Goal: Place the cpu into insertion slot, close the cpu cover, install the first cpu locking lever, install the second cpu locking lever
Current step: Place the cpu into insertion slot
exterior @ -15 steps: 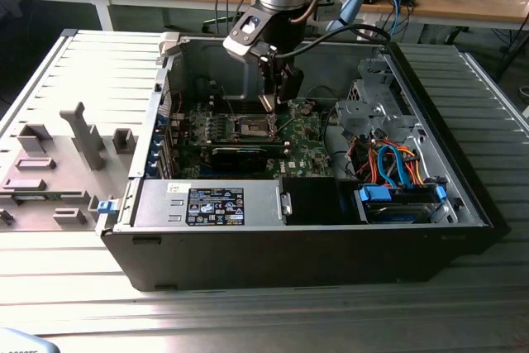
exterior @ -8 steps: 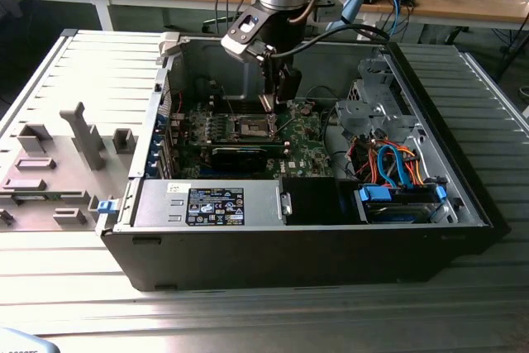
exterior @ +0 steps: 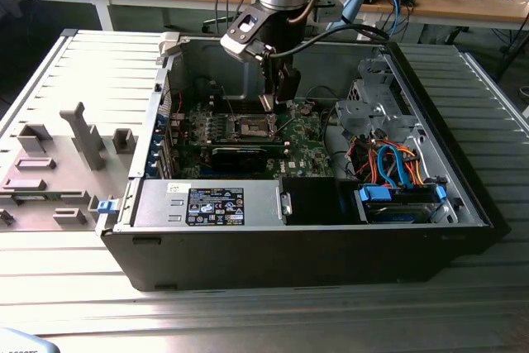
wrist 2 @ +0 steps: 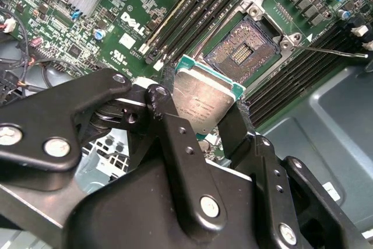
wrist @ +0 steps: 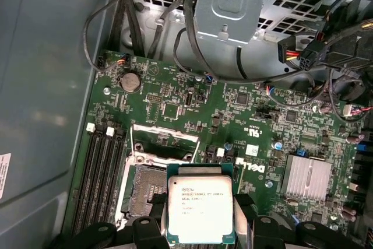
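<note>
Tool [exterior: 275, 98] and cpu [wrist 2: 204, 104] are joined at this moment: the two black fingers [wrist 2: 175, 138] are clenched on opposite edges of the cpu, its dull metal top turned toward the wrist cameras. In the exterior view we see the tool reaching down into the open computer case [exterior: 248, 254], which lies on the ribbed worktop [exterior: 463, 303].

We judge the cpu to be hanging above the green motherboard [wrist: 233, 103], clear of the insertion slot [wrist 2: 242, 51] and not yet seated. In the first wrist view it overlaps the slot's edge on the side toward the finned heat sink [wrist: 306, 176]. From the tool, the slot lies below and a little away from that heat sink. The cpu's edges look roughly parallel with the slot's own.

The slot's dark centre is bare. The cpu cover [wrist: 163, 130] appears swung up beside the slot, on the side away from the tool, and a thin locking lever [wrist 2: 332, 52] stands out free near the slot.

Dark print runs across the cpu's top, and white lettering sits on the motherboard between the slot and the heat sink. We leave both unread.
</note>
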`<state>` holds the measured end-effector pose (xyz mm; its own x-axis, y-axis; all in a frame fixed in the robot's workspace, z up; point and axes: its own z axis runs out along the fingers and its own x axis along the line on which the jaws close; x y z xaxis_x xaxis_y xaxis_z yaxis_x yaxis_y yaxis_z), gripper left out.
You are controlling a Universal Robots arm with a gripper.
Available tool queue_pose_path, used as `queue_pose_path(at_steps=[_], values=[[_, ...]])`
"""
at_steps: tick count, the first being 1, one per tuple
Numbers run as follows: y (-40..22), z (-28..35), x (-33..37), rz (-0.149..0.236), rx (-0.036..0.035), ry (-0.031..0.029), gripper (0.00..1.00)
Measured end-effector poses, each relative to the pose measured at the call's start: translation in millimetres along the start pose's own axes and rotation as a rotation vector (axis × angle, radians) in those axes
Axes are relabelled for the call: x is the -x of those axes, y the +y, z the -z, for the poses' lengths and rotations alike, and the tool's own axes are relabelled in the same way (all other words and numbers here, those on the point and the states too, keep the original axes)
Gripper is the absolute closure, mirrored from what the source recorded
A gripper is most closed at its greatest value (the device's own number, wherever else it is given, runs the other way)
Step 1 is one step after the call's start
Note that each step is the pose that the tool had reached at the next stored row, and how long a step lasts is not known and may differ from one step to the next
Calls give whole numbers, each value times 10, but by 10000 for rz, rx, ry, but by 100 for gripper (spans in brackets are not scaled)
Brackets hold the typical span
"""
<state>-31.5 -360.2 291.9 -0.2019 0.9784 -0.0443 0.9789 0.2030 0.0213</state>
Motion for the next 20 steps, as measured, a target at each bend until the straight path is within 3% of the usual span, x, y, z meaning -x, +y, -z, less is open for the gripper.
queue_pose_path(at_steps=[20], values=[[0,-1,0,-352,-15,-8,45]])
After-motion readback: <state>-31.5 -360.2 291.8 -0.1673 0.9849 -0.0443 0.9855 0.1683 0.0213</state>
